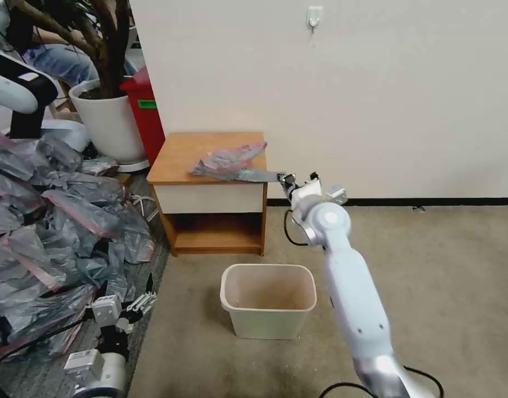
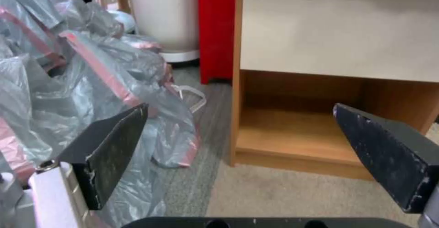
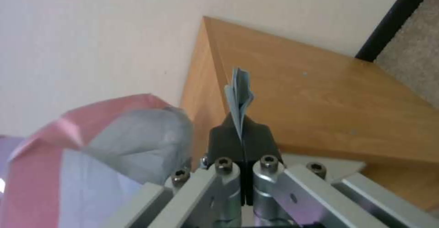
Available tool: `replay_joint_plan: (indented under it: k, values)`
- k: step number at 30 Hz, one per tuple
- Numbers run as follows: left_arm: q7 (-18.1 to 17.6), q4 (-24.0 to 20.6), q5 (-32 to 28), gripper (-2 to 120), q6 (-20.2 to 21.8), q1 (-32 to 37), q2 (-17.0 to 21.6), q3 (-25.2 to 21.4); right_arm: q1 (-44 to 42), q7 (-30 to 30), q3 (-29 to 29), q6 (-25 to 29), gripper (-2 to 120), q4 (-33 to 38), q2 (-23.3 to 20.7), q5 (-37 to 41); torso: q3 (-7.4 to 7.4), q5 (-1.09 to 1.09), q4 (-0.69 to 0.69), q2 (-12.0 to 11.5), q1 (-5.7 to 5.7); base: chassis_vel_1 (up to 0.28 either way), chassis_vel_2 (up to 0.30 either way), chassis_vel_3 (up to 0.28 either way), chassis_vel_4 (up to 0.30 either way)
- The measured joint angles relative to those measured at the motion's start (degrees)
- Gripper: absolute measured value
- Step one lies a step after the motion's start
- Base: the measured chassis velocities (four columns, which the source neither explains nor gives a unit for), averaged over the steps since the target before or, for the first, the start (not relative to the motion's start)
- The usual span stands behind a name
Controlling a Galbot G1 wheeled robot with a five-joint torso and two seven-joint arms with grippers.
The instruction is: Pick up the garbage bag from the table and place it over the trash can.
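Pinching garbage bag [image 1: 231, 161] (right fingers [image 3: 228, 142])

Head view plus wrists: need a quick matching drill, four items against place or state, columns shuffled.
1. thin grey garbage bag with pink band
2. cream plastic trash can
3. left gripper
4. right gripper

A. shut on a bag corner at the table's edge
B. on the carpet before the wooden nightstand table
C. open, low beside the bag heap
D. lying on the tabletop

Pairs: 1-D, 2-B, 3-C, 4-A

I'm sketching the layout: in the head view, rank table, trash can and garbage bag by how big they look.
1. Table.
2. Trash can, nearer the camera, so its real size is less sure.
3. Garbage bag, pinched by the right gripper.
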Motion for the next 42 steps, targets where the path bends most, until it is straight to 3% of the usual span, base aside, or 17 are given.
replay_joint_plan:
  k: [5,12,15,22,27,42]
  values:
    - [0.0,0.4,0.1,100,-0.1,-0.2,0.0,0.3,-4.5,0.2,-0.6,-0.6,0,5.5,-0.8,0.4,0.0,0.0,0.0,0.0,0.0,0.0,0.0,0.0,0.0]
    - [0.1,1.2,0.2,100,-0.4,-1.0,0.2,0.7,-18.6,1.6,-5.3,-2.2,0,20.4,-0.8,-0.1,0.0,-0.01,0.0,0.0,0.0,0.0,0.0,0.0,0.0]
    - [0.1,1.4,0.4,100,-0.6,-1.1,0.1,1.0,-23.5,1.1,-7.4,-2.4,0,22.9,-0.6,-2.9,-0.01,-0.02,0.0,0.0,0.0,0.0,0.0,0.0,0.0]
    - [0.2,1.7,0.6,100,-1.5,-1.0,0.3,1.1,-30.6,-0.3,-9.3,-2.1,0,22.1,-0.8,-8.0,0.0,0.0,0.0,0.0,0.0,0.0,0.0,0.0,0.0]
    - [0.2,2.2,0.7,100,-2.1,-1.1,0.8,0.9,-34.4,-0.5,-9.5,-2.2,0,21.2,-3.4,-11.6,0.0,-0.01,0.01,0.0,0.0,0.0,0.0,0.0,0.0]
    - [0.2,3.3,0.6,100,-2.5,-1.9,1.3,1.5,-37.0,-2.4,-10.0,-3.1,0,17.6,-7.2,-20.7,0.0,-0.01,0.01,0.0,0.0,0.0,0.0,0.0,0.0]
